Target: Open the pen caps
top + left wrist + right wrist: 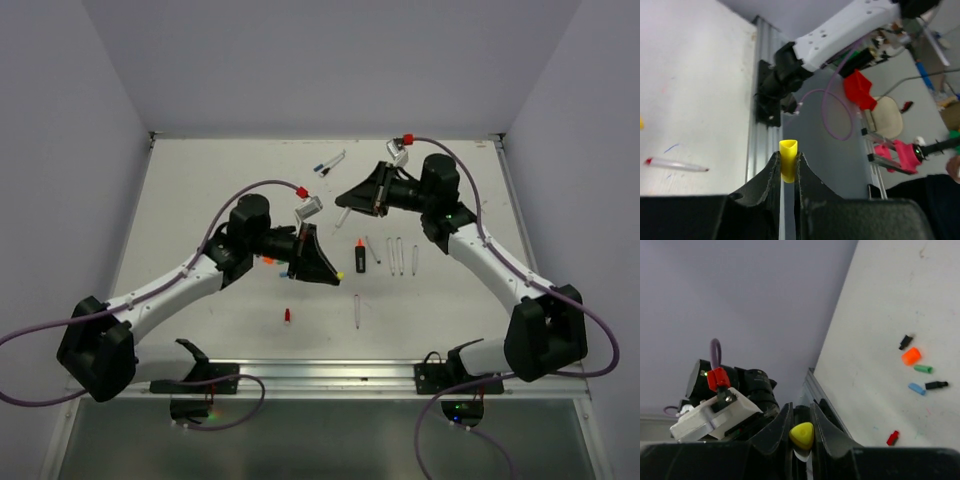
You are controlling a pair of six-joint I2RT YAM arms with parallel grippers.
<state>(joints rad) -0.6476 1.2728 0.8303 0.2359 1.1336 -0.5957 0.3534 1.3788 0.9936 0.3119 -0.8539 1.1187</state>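
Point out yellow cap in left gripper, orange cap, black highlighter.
yellow cap (788, 161): left wrist view, middle of its side.
orange cap (910, 356): right wrist view, its centre.
black highlighter (360, 259): top external view, middle of the black body.

You have a white table (180, 180) mid-frame in the top view, lavender walls (330, 60) around it and a metal rail (330, 372) along its lower edge. Right of the left wrist view — a beige chair (887, 117) beside a red plastic part (860, 90); at left, a blue scribble (671, 148) on the tabletop.
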